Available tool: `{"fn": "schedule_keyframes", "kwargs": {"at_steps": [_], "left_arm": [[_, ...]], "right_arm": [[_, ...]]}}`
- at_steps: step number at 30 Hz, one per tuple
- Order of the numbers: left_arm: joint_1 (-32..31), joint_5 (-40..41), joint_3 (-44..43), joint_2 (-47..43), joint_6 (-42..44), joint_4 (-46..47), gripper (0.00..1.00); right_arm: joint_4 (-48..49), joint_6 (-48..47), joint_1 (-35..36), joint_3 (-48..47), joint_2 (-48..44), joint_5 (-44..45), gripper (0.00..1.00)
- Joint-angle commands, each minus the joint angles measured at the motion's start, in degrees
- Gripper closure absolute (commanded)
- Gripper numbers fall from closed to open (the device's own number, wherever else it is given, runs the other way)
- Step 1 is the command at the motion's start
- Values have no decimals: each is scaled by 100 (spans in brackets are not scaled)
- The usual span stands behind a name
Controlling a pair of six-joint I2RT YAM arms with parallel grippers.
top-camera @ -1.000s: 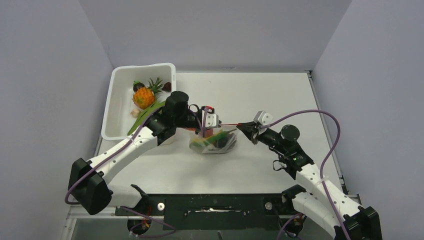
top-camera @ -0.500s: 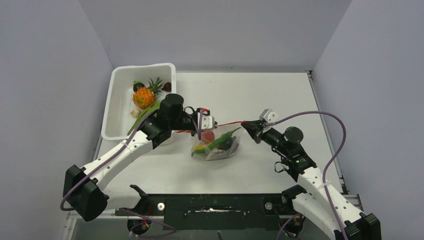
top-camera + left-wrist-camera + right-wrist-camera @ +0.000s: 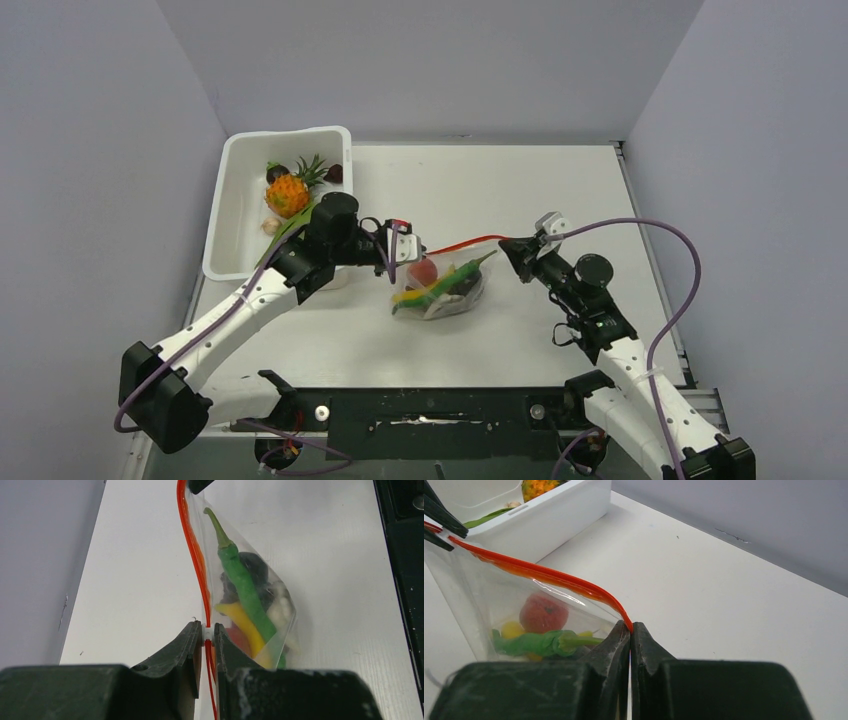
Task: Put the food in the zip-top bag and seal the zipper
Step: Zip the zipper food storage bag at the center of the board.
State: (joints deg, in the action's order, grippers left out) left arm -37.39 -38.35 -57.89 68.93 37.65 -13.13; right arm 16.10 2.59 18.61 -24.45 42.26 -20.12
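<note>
The clear zip-top bag (image 3: 446, 297) hangs between my two grippers just above the table. Inside are a red-orange round fruit (image 3: 421, 270), a yellow banana (image 3: 408, 296), a long green pod (image 3: 458, 275) and dark grapes (image 3: 254, 568). The red-orange zipper (image 3: 468, 242) runs fairly straight between the grippers. My left gripper (image 3: 402, 243) is shut on the zipper's white slider (image 3: 209, 632) at the left end. My right gripper (image 3: 508, 246) is shut on the zipper's right end (image 3: 628, 625). The pineapple (image 3: 287, 193) lies in the white tub.
The white rectangular tub (image 3: 223, 215) stands at the back left, holding the pineapple, a long green leaf-like piece (image 3: 292, 231) and small dark pieces (image 3: 334, 172). The left arm reaches past its right wall. Purple cables (image 3: 672, 262) loop to the right of the right arm.
The left gripper has moved left along the zipper and the right gripper has moved right. The red strip between them is longer, and the bag has shifted slightly right.
</note>
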Motion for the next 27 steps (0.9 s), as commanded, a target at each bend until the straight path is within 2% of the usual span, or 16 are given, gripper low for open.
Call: {"fn": "schedule_keyframes", "kwargs": {"at_steps": [1, 27], "left_arm": [[139, -56, -32, -341, -73, -19, 100], [466, -138, 145, -661, -22, -266, 100]], "right_arm": [[122, 82, -288, 58, -122, 623, 100], [-78, 455, -1054, 80, -270, 790, 100]]}}
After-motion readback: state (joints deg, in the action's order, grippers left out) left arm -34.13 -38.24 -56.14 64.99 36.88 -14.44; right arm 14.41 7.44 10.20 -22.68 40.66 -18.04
